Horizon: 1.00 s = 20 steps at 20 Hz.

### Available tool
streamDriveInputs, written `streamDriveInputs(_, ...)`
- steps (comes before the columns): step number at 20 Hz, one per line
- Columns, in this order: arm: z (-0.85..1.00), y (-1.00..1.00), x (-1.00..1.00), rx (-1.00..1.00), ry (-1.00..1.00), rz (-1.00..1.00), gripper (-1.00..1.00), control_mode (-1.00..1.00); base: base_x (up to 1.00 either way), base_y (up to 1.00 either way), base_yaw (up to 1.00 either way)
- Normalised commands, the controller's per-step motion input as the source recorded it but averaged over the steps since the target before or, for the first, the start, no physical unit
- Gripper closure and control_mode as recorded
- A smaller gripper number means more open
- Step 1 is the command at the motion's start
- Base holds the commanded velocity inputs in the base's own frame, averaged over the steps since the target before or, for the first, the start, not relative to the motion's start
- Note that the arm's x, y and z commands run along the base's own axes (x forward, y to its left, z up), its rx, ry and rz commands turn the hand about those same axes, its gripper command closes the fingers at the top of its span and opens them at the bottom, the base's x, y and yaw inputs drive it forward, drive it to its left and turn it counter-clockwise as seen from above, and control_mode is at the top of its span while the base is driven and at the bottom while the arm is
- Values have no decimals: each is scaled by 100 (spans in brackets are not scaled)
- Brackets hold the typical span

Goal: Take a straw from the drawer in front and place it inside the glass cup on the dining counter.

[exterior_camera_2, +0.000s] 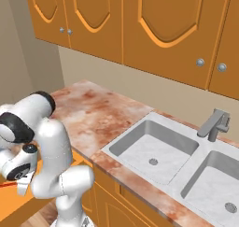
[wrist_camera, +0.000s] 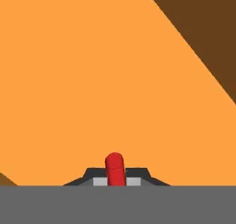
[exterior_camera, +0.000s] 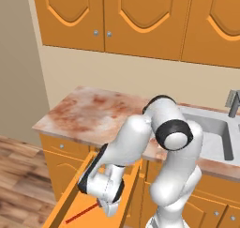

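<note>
Red straw [wrist_camera: 115, 168] | clenched between gripper [wrist_camera: 115, 179] tips at 6 o'clock | low inside open drawer [exterior_camera: 65, 206], ready for lifting out

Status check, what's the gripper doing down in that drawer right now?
Gripper shut on the straw, low inside the open drawer. Straw is held up off the drawer floor, one red end poking up between the fingertips. Nothing else seen in the drawer.
</note>
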Motion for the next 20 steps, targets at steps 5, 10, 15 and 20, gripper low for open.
streamDriveInputs(5,100,-15,5,0,-9,0,100,-100,0,0,0)
streamDriveInputs(10,100,0,44,0,-1,0,100,-100,0,0,0)
streamDriveInputs(15,100,19,80,0,0,0,100,-100,0,0,0)
streamDriveInputs(20,100,39,97,0,0,0,100,-100,0,0,0)
